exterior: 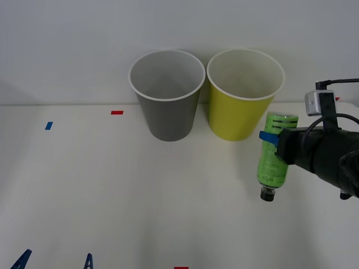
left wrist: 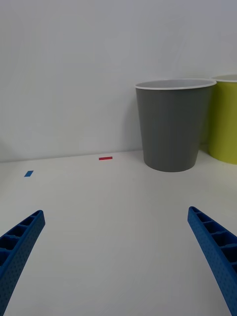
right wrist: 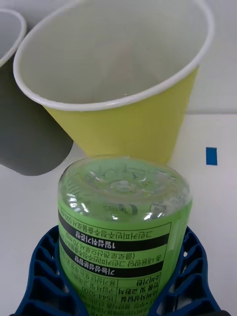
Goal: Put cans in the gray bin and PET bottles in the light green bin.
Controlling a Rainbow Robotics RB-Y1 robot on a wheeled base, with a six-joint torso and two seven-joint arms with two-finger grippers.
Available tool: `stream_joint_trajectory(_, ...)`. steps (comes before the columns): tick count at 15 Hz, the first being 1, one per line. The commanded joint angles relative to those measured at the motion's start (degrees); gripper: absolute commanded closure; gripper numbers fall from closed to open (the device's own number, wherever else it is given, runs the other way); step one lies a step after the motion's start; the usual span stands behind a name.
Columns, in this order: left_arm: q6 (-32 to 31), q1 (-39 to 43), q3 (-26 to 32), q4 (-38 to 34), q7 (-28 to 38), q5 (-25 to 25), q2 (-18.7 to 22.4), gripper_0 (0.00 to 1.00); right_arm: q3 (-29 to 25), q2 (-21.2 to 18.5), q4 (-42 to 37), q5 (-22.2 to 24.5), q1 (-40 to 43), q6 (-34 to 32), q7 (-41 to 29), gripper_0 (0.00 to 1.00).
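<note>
Right pincer [exterior: 275, 144]: clamped across the middle of the PET bottle [exterior: 274, 154], carried clear of the desk [exterior: 112, 190] with its long axis near upright, black cap down and base up. Light green bin [exterior: 242, 120]: lies just ahead of the bottle and toward the robot's left, its rim lower than the bottle's base, gray bin [exterior: 168, 115] beside it farther left; judged next move is a lift and short forward carry over that rim. Left pincer [left wrist: 118, 247]: fingers spread apart, high over the desk's near left, well away.
</note>
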Motion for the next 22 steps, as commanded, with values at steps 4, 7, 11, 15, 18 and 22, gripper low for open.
stream_joint_trajectory(4,0.0,0.0,0.0,0.0,0.0,0.0,0.0,0.0,-3.36,4.26,-5.42,-0.02,0.29,-1.11,4.44,1.0)
stream_joint_trajectory(7,0.0,0.0,0.0,0.0,0.0,0.0,0.0,0.0,-3.01,4.97,-6.47,-0.02,-0.77,-4.98,4.0,1.0)
stream_joint_trajectory(11,0.0,0.0,0.0,0.0,0.0,0.0,0.0,0.0,-3.01,7.95,-6.56,1.83,-6.57,-8.58,3.13,1.0)
stream_joint_trajectory(15,0.0,0.0,0.0,0.0,0.0,0.0,0.0,0.0,-0.46,7.87,-6.73,8.16,-11.93,-9.11,3.21,1.0)
stream_joint_trajectory(18,0.0,0.0,0.0,0.0,0.0,0.0,0.0,0.0,2.62,6.81,-6.38,16.15,-15.36,-9.02,2.95,1.0)
stream_joint_trajectory(22,0.0,0.0,0.0,0.0,0.0,0.0,0.0,0.0,5.08,6.02,-2.43,21.78,-20.72,-9.29,2.07,1.0)
